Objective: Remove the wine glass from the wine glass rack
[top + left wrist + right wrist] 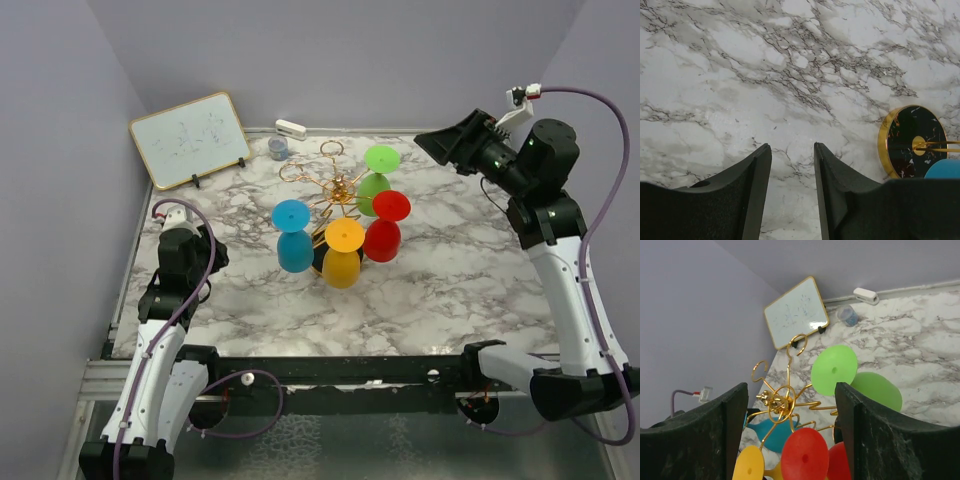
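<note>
Black fingers (705, 440) of the right gripper (791, 390) stand wide apart and empty. Ahead of them and lower, the gold wine glass rack (777, 402) carries the green wine glass (835, 370) and red wine glass (805, 460) upside down. The left gripper (791, 150), partly open and empty, hangs over the marble table (740, 75), with the rack's black base (915, 142) to its right.

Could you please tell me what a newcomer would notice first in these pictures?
The gold rack at the middle of the marble table stands out, with a blue glass, yellow glass, red glass and green glass hanging foot-up from it. A whiteboard stands at the far left corner, and the right end effector hovers open, raised, to the rack's far right.
</note>
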Controlling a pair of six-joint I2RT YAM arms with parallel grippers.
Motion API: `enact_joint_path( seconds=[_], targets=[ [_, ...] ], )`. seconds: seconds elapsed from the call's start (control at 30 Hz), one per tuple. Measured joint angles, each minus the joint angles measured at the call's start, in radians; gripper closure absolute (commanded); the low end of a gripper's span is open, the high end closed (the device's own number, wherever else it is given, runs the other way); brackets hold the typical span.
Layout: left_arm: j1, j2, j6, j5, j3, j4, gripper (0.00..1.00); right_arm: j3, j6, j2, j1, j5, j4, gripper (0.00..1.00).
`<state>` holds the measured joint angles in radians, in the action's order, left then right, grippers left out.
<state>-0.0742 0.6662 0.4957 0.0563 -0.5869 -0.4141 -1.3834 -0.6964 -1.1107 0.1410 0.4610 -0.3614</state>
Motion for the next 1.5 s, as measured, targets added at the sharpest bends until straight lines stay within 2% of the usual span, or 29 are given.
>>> enact_joint_path(
  seconds=[0.2,0.43,0.63,0.93,1.5],
  targets=[
    [0.0,-0.001,0.001,0.001,0.0,0.0,0.58,-0.024,-0.016,-0.087,0.0,0.0,-0.068,0.28],
    [0.0,-0.001,0.003,0.001,0.0,0.0,0.58,-0.032,-0.035,-0.104,0.0,0.001,-0.103,0.3],
    [0.0,-0.002,0.004,0.001,0.0,0.0,0.58,-0.054,-0.038,-0.176,0.0,0.047,-0.102,0.36],
    [0.0,-0.009,0.004,0.001,0.0,0.0,0.59,-0.057,-0.049,-0.272,0.0,0.104,-0.101,0.38],
    [0.0,-0.011,0.005,0.001,0.0,0.0,0.58,-0.027,-0.07,-0.306,0.0,0.163,-0.032,0.45]
  ],
)
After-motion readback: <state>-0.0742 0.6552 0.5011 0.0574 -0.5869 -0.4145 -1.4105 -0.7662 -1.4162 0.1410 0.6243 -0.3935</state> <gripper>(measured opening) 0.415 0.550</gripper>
